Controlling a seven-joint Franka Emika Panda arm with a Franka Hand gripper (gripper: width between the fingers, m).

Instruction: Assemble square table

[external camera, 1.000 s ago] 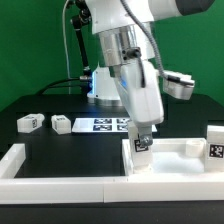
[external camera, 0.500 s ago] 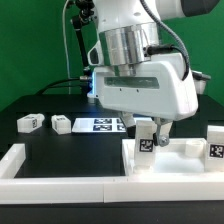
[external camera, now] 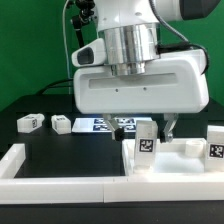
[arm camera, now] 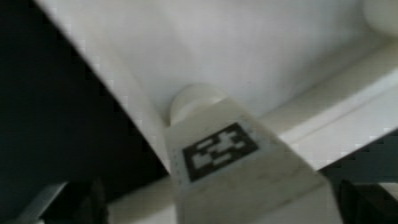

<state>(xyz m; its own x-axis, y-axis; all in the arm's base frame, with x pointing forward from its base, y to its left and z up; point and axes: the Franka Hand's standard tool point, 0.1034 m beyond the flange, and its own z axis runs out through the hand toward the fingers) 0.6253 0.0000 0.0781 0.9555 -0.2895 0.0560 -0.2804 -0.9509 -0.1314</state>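
Observation:
The white square tabletop (external camera: 178, 160) lies at the exterior view's right, rim up. One white tagged leg (external camera: 147, 140) stands upright on its near left corner. My gripper (external camera: 145, 128) hangs just over that leg, open, with a finger on each side and a gap to both. In the wrist view the same leg (arm camera: 222, 150) rises toward the camera from the tabletop (arm camera: 143, 50), and my dark fingertips (arm camera: 63, 203) show wide apart at the picture's edge. A second leg (external camera: 214, 143) stands on the tabletop's right side.
Two loose tagged legs (external camera: 28, 122) (external camera: 62, 124) lie on the black table at the exterior view's left. The marker board (external camera: 100, 124) lies to the right of them. Low white wall bars (external camera: 40, 178) run along the front and left.
The jaws have spread wide and let go of the leg, which stays upright on the tabletop corner. The hand has turned broadside to the camera.

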